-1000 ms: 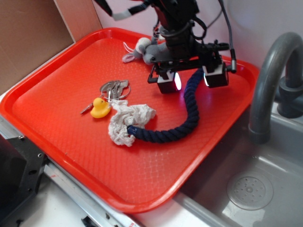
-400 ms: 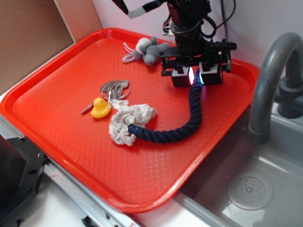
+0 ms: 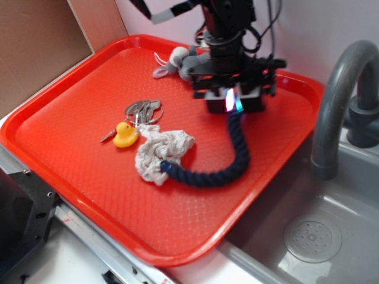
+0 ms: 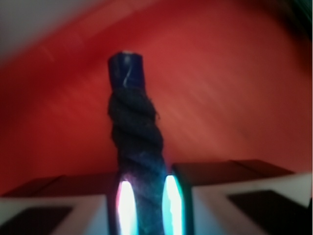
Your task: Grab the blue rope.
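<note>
Red plastic fills most of the outside view: a tray (image 3: 71, 148) on a counter beside a steel sink (image 3: 331, 236) with a grey tap (image 3: 337, 100). On the tray lie a grey plush mouse (image 3: 180, 62), a bunch of keys (image 3: 142, 109), a yellow duck (image 3: 125, 135) and an off-white rag (image 3: 157, 151).

The blue rope (image 3: 237, 160) curves across the right part of the tray. 1 end lies against the rag near the tray's middle; from there the rope bends round and rises toward the back, where its other end goes up into the gripper (image 3: 233, 102).

The gripper is closed narrowly on that end. In the wrist view (image 4: 145, 205) the 2 lit pads press the rope from either side with no gap showing, and a short length of rope with its brighter blue cap (image 4: 126, 68) sticks out past them. The jaws hold nothing else. From the outside view I cannot tell whether the fingers touch the tray.

As for the step in hand, the grasp looks made, so the task seems close to done; what is left is proving the hold. The next move calls for a straight lift, keeping the squeeze firm, since the grip sits near the very end. The long free part may drag on the rag as it comes up and could pull it along.
</note>
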`<move>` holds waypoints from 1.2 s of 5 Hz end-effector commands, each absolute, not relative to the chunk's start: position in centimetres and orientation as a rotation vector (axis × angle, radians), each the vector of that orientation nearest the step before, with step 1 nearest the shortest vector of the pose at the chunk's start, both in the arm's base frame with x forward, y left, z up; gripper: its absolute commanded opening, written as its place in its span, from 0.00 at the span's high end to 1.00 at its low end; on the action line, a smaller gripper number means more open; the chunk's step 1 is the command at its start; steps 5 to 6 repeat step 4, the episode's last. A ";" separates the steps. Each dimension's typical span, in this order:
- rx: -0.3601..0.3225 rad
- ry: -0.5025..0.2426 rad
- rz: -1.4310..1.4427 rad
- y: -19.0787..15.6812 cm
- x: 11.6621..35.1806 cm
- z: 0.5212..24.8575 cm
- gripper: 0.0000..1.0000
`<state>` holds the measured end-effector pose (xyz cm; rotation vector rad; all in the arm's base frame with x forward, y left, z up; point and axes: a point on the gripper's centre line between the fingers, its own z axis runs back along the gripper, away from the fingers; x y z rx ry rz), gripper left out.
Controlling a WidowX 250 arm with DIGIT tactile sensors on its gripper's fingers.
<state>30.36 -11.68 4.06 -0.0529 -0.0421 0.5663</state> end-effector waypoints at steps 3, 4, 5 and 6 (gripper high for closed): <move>-0.414 -0.090 0.185 -2.5 23.5 22.8 1.00; -0.342 -0.125 0.236 -2.3 22.9 22.4 1.00; -0.342 -0.125 0.236 -2.3 22.9 22.4 1.00; -0.342 -0.125 0.236 -2.3 22.9 22.4 1.00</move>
